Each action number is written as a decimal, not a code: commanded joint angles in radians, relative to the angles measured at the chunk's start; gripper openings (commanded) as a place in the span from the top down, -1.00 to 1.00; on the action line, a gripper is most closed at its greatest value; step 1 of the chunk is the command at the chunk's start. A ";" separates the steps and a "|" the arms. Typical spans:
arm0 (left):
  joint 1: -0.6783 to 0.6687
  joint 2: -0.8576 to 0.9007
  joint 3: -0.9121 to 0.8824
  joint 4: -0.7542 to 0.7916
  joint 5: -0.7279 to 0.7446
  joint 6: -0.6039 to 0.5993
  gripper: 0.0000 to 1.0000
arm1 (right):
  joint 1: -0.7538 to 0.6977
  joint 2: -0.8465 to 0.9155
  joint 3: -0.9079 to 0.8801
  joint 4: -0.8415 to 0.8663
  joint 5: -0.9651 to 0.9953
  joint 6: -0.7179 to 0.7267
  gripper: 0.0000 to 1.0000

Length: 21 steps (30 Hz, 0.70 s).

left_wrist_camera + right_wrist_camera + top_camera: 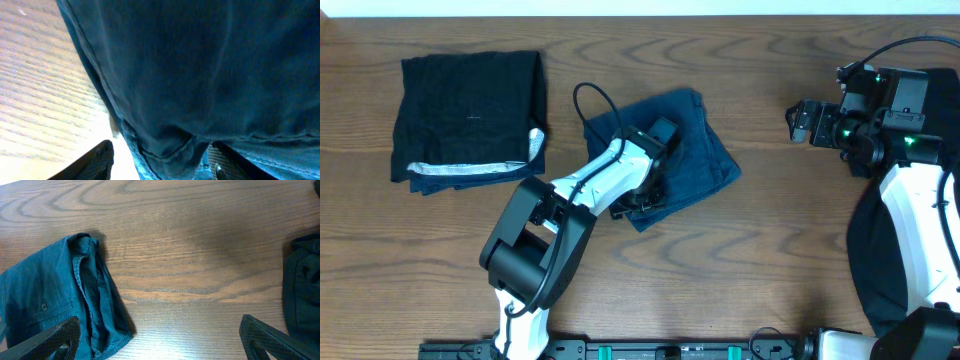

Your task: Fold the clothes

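Note:
A crumpled blue denim garment (695, 150) lies at the table's middle. My left gripper (636, 203) is down on its lower left part. In the left wrist view the blue cloth (200, 65) fills most of the frame, and a hemmed fold of it sits between my left gripper's (161, 147) spread fingers, with a gap showing beside the left finger. A black garment (470, 115) lies folded at the far left. My right gripper (802, 122) hovers open and empty to the right of the denim, which also shows in the right wrist view (55, 300) beside the right gripper (160, 345).
A dark garment (868, 260) lies at the right edge under my right arm; it also shows in the right wrist view (302, 290). Bare wood table (770, 260) lies between the denim and the right arm. A black cable (588, 95) loops over the left arm.

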 commanded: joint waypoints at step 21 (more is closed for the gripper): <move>0.240 0.056 0.044 -0.104 -0.418 0.315 -0.80 | -0.007 0.004 -0.001 0.000 0.003 0.002 -0.99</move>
